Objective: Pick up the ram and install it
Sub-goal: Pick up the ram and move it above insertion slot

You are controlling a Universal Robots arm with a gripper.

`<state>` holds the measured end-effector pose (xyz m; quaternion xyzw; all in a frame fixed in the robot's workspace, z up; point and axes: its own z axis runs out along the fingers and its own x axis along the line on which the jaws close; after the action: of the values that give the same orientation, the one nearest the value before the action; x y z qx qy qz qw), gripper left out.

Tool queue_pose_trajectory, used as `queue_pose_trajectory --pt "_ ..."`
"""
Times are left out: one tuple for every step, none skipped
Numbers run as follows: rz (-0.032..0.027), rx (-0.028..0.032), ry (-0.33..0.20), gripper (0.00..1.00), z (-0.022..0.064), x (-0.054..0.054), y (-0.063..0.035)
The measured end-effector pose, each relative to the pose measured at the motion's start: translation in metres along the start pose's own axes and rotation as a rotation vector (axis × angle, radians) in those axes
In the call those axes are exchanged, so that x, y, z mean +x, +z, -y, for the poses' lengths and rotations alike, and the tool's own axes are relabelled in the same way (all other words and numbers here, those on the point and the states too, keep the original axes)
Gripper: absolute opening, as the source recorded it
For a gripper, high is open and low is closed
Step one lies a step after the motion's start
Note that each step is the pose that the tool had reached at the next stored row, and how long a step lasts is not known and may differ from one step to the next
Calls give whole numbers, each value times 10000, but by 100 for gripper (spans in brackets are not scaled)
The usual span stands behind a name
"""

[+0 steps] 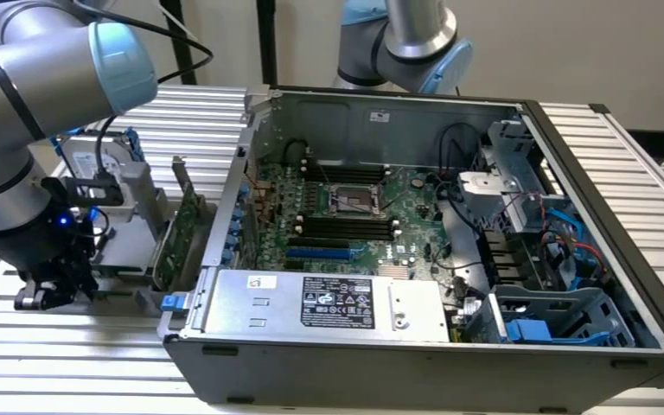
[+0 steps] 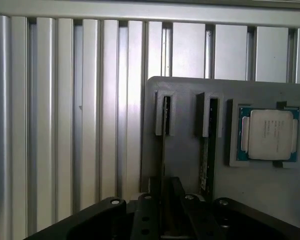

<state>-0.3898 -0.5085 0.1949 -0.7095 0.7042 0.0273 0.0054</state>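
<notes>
In the wrist view the ram (image 2: pixel 165 125) stands on edge in one slot of a grey holder (image 2: pixel 185 95), seen as a thin dark line. My gripper (image 2: pixel 165 184) sits over its near end with both black fingers (image 2: pixel 177 192) drawn in against the stick, so it is shut on it. A second thin stick (image 2: pixel 206 155) stands in the neighbouring slot. In the exterior view the gripper (image 1: pixel 49 292) is down at the holder on the exterior view's left, outside the open computer case (image 1: pixel 424 363). The black memory slots (image 1: pixel 335 228) lie on the green motherboard (image 1: pixel 407 203).
A processor chip (image 2: pixel 269 134) rests in a pocket of the holder beside the sticks. A green expansion card (image 1: pixel 177 233) with a metal bracket and a hard drive (image 1: pixel 87 156) stand between the arm and the case. A ribbed metal table (image 1: pixel 67 363) lies underneath. A second arm (image 1: pixel 407 43) stands behind the case.
</notes>
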Motion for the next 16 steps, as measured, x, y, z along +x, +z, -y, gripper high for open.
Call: queue_pose_trajectory --pt "0 0 -1 0 0 0 0" --pt "0 0 0 0 0 0 0" --pt "-2 0 -1 0 0 0 0" --pt "-1 0 -1 0 0 0 0" --pt "0 0 0 0 0 0 0" --pt "0 0 -1 0 0 0 0" --pt "-1 0 0 0 0 0 0" --pt "-1 0 -1 0 0 0 0" --pt "-1 0 -1 0 0 0 0" --pt "0 0 0 0 0 0 0" --pt "0 0 -1 0 0 0 0" --pt "0 0 2 0 0 0 0" --pt "0 1 9 0 0 0 0" --pt "0 1 24 0 0 0 0" --pt "-6 0 42 0 0 0 0" --pt "-11 1 59 0 1 0 1"
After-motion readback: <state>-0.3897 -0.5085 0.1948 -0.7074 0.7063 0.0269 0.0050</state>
